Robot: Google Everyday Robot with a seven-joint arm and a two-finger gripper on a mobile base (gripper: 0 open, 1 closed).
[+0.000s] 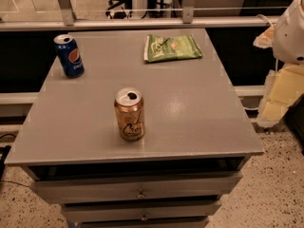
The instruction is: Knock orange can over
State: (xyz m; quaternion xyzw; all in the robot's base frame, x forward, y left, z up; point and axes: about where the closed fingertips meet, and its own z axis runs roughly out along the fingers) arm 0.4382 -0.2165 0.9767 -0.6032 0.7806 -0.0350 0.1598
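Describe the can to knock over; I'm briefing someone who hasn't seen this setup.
On the grey cabinet top, with the gripper off its right side, look near the front edge. The orange can stands upright there. Unlike the blue Pepsi can at the back left, it is orange-gold with dark script.

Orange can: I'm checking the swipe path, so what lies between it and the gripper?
In the camera view, only bare grey tabletop lies between the orange can and the gripper, which hangs beyond the table's right edge.

Orange can (129, 114) stands upright on table (190, 108), gripper (280, 91) beside its right edge.
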